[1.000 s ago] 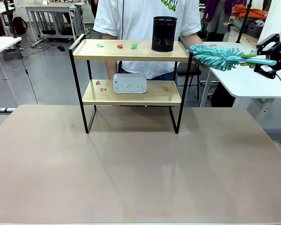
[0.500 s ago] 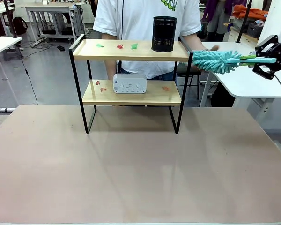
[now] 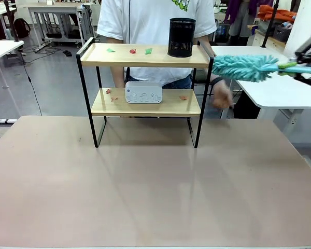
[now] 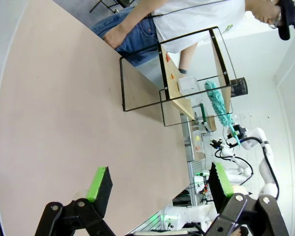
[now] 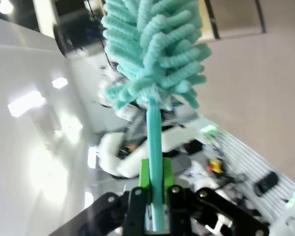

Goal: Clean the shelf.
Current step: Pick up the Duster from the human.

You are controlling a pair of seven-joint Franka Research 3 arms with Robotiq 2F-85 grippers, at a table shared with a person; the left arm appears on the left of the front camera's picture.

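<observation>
The shelf stands at the table's far side, two wooden boards in a black frame. Green and red paper scraps lie on its top board beside a black mesh cup. More red scraps and a white device lie on the lower board. My right gripper is shut on the handle of a teal duster, held level just right of the shelf's top corner. The right wrist view has the duster above the right gripper. My left gripper is open over the table, far from the shelf.
A person in a white shirt stands behind the shelf, one hand hanging blurred by its right legs. White tables stand at the right and far left. The brown table stretches bare in front of the shelf.
The person's hand has left the duster's head and dropped beside the shelf. My right gripper and the duster have shifted a little to the right.
</observation>
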